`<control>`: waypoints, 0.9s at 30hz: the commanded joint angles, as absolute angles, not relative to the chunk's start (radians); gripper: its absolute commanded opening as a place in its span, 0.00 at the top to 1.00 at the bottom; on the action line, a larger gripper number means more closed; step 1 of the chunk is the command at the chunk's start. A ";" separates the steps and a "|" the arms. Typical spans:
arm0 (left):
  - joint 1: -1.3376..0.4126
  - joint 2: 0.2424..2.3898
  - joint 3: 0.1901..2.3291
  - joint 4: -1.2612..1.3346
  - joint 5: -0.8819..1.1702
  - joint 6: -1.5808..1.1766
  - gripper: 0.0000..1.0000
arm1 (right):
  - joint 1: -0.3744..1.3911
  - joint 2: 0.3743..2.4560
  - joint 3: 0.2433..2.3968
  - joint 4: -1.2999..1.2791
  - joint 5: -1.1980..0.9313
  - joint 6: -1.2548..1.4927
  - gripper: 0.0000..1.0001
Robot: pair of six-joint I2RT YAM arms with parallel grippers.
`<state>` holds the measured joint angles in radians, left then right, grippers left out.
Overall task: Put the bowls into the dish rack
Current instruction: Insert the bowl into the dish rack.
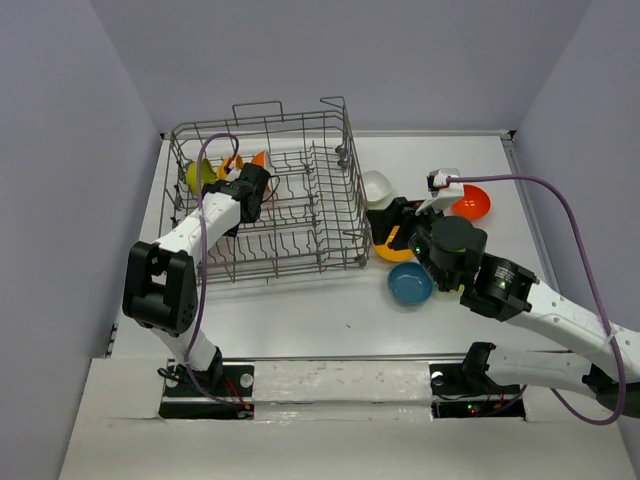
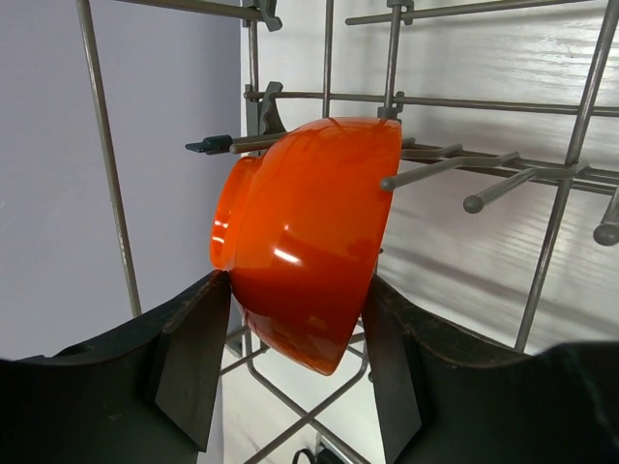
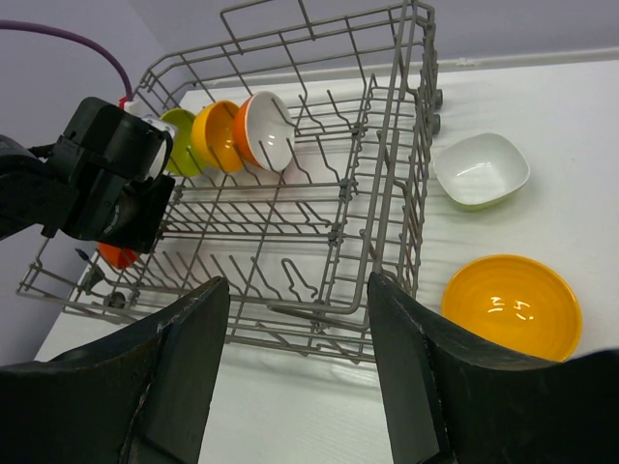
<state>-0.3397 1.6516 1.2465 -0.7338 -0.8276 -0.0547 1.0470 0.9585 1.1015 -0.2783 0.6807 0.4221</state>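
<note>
Your left arm stretches its forearm over the near-left wall of the dish rack (image 1: 330, 215), with the wrist down inside the left end. Its wrist view shows the left gripper (image 2: 292, 300) flanking a red-orange bowl (image 2: 309, 242) that stands on edge among the tines. Both fingers look to touch it, but you cannot tell whether they clamp it or have let go.

Your right arm is folded over the table (image 1: 330, 320) beside the rack. The right gripper (image 3: 295, 290) is partly open, with nothing in it.

The right wrist view gives you the row standing at the rack's far left: a lime green bowl (image 3: 179, 135), an orange-yellow bowl (image 3: 218, 135) and a bowl with a white inside (image 3: 269, 130). It also shows a white bowl (image 3: 482, 169) and a second orange-yellow bowl (image 3: 513, 304) on the table.

Only the overhead view shows the teal bowl (image 1: 410, 284) and another red-orange bowl (image 1: 470, 203).
</note>
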 commanded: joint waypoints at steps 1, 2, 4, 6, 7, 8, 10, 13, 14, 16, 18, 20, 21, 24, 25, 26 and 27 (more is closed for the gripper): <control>-0.347 1.598 1.269 -0.712 -0.735 -0.090 0.35 | 1.045 0.959 1.124 -0.253 0.695 0.417 0.36; -0.347 1.592 1.270 -0.713 -0.730 -0.091 0.35 | 1.045 0.959 1.124 -0.255 0.693 0.417 0.35; -0.347 1.583 1.270 -0.710 -0.726 -0.090 0.32 | 1.045 0.960 1.126 -0.256 0.692 0.419 0.36; -0.347 1.569 1.275 -0.710 -0.727 -0.091 0.28 | 1.045 0.959 1.124 -0.258 0.693 0.422 0.36; -0.347 1.565 1.275 -0.712 -0.729 -0.091 0.27 | 1.045 0.959 1.124 -0.259 0.695 0.420 0.36; -0.347 1.554 1.276 -0.710 -0.729 -0.089 0.26 | 1.045 0.957 1.124 -0.259 0.698 0.420 0.36; -0.347 1.542 1.278 -0.709 -0.727 -0.086 0.25 | 1.045 0.957 1.124 -0.261 0.699 0.422 0.36; -0.348 1.531 1.279 -0.709 -0.716 -0.086 0.24 | 1.045 0.960 1.127 -0.261 0.700 0.422 0.36; -0.348 1.526 1.279 -0.709 -0.718 -0.086 0.24 | 1.045 0.962 1.129 -0.261 0.701 0.422 0.36; -0.348 1.514 1.279 -0.709 -0.724 -0.084 0.23 | 1.045 0.966 1.132 -0.262 0.703 0.422 0.36; -0.348 1.502 1.281 -0.709 -0.729 -0.086 0.24 | 1.045 0.968 1.134 -0.262 0.706 0.422 0.36; -0.348 1.485 1.285 -0.709 -0.729 -0.086 0.24 | 1.045 0.973 1.138 -0.262 0.707 0.422 0.35; -0.350 1.479 1.285 -0.707 -0.729 -0.086 0.24 | 1.045 0.976 1.140 -0.264 0.709 0.422 0.35; -0.354 1.453 1.293 -0.709 -0.729 -0.087 0.23 | 1.045 0.982 1.146 -0.265 0.716 0.422 0.35; -0.356 1.447 1.295 -0.707 -0.730 -0.087 0.23 | 1.045 0.985 1.147 -0.264 0.719 0.422 0.36; -0.362 1.431 1.301 -0.709 -0.733 -0.094 0.23 | 1.045 0.989 1.153 -0.265 0.727 0.419 0.36; -0.365 1.425 1.301 -0.709 -0.732 -0.095 0.23 | 1.045 0.992 1.157 -0.267 0.735 0.417 0.36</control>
